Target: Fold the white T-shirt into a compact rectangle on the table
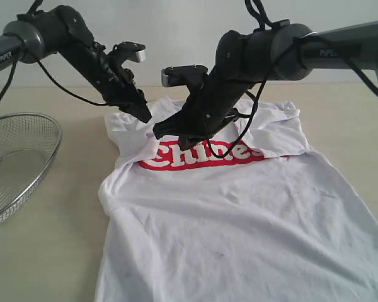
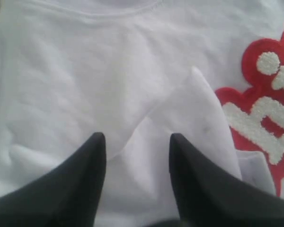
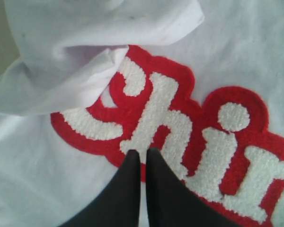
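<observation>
The white T-shirt (image 1: pixel 239 214) lies chest-up on the beige table (image 1: pixel 63 233), its hem nearest the camera. A red band with white lettering (image 1: pixel 201 156) crosses its chest. Both sleeves are folded inward near the shoulders. My left gripper (image 1: pixel 145 116) is over the shirt's left shoulder. In the left wrist view it (image 2: pixel 138 139) stands open, with a raised fold of white cloth (image 2: pixel 194 104) lying under and beyond the fingers. My right gripper (image 1: pixel 170 137) is low over the lettering. In the right wrist view it (image 3: pixel 143 153) is shut with nothing seen between its tips, pointing at the red band (image 3: pixel 180 118).
A round wire-mesh basket (image 1: pixel 16 157) stands at the left edge of the table, apart from the shirt. Bare tabletop shows to the left of the shirt and at the far right (image 1: pixel 359 138). Both arms cross over the shirt's upper part.
</observation>
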Action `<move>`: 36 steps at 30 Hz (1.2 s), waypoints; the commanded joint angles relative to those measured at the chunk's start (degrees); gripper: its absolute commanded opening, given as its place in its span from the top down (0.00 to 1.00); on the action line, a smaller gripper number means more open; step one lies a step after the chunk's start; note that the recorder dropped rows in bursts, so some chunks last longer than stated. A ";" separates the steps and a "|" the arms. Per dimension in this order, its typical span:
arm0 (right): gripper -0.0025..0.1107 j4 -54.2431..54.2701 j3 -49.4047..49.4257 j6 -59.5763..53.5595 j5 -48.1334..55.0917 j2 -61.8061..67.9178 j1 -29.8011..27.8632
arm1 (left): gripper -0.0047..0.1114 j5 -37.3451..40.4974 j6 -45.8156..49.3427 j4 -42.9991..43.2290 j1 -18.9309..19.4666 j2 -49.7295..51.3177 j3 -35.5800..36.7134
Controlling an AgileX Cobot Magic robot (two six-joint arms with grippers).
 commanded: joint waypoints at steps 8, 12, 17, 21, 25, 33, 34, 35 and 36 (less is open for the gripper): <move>0.98 0.31 0.06 -0.87 -0.27 -0.31 -0.16 | 0.58 -2.33 -0.55 -1.31 0.21 0.68 -0.27; 0.98 0.31 0.06 -1.26 -0.27 -0.31 -0.16 | 0.49 -5.06 -1.15 -2.39 -0.02 1.21 -0.27; 0.98 0.31 0.06 -1.26 -0.27 -0.31 -0.16 | 0.49 -4.45 -1.43 -2.27 -0.06 1.72 -0.27; 0.98 0.57 0.06 -1.32 -0.41 -0.31 -0.16 | 0.49 -2.15 -1.59 -2.03 -0.06 2.65 -0.27; 0.98 0.73 0.06 -1.32 -0.41 -0.52 -0.16 | 0.50 -1.69 -1.86 -1.15 -0.06 3.17 -0.27; 0.98 0.73 0.06 -1.32 -0.41 -0.64 -0.16 | 0.78 -2.24 -1.86 -0.90 -0.06 3.17 -0.27; 0.98 0.73 0.06 -1.32 -0.41 -0.64 -0.16 | 0.83 -2.13 -1.86 -0.90 -0.06 3.17 -0.27; 0.98 0.73 0.06 -1.32 -0.71 -0.63 -0.16 | 0.89 -2.36 -1.86 -0.90 -0.06 3.17 -0.27; 0.98 0.73 0.06 -1.32 -0.71 -0.63 -0.16 | 0.92 -2.34 -1.86 -0.90 -0.06 3.17 -0.27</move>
